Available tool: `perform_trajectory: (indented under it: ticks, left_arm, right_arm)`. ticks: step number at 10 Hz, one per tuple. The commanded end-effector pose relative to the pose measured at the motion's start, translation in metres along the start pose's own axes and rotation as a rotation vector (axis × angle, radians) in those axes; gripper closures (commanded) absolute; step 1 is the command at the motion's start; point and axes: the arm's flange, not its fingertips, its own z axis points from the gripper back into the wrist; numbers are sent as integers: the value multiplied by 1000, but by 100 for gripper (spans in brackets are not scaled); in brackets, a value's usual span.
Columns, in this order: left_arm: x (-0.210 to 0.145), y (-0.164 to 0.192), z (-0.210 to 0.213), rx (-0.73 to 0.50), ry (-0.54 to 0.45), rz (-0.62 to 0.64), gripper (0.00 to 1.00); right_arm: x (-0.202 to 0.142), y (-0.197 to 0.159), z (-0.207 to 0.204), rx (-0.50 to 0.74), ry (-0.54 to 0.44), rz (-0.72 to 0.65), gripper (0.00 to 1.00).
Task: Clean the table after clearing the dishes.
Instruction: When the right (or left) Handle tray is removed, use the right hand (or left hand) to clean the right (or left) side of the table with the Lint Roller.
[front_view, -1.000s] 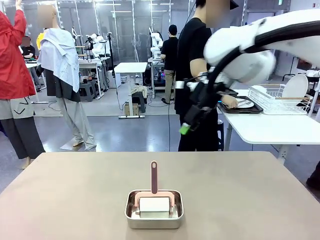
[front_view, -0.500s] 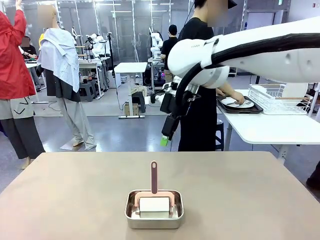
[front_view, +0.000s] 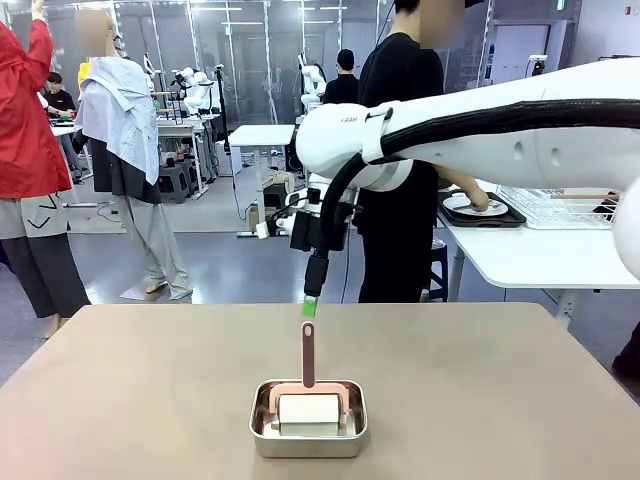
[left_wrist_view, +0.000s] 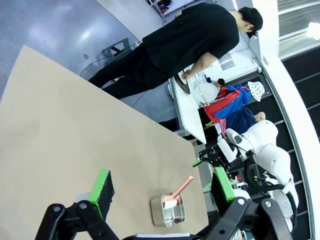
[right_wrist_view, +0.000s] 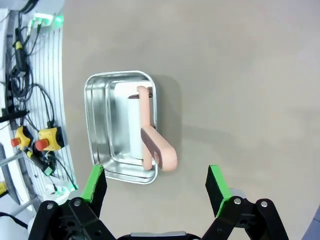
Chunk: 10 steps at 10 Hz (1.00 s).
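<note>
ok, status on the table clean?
Left tool open; right tool open above roller handle, no contact. Roller in steel pan on table. Dishes on side table, nothing blocking.

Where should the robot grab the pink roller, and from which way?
Probably the pink handle: it stands up out of the steel pan, free all round, while the white roll sits low inside. Come straight down from above, where the right tool hangs open.

Right hand (right_wrist_view: 156, 181) spread, pointing down, left hand (left_wrist_view: 162, 186) spread

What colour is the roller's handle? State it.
Pink; the roller's handle shows best in the right wrist view, rising from the steel pan.
</note>
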Motion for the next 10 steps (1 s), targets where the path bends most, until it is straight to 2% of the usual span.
perform_trajectory:
  ticks: [1,2,3,4,10]
  left_arm:
    - [1,-1,4,4,14,13,0]
    - [1,-1,4,4,14,13,0]
    - [1,-1,4,4,14,13,0]
    - [1,-1,4,4,14,13,0]
    - [1,-1,4,4,14,13,0]
  right_arm:
    - [16,1,-2,132,-8,135,0]
    - [21,5,-11,204,-32,188,0]
    - [22,9,-16,173,39,223,0]
    - [16,8,-13,107,-8,118,0]
    - [16,8,-13,107,-8,118,0]
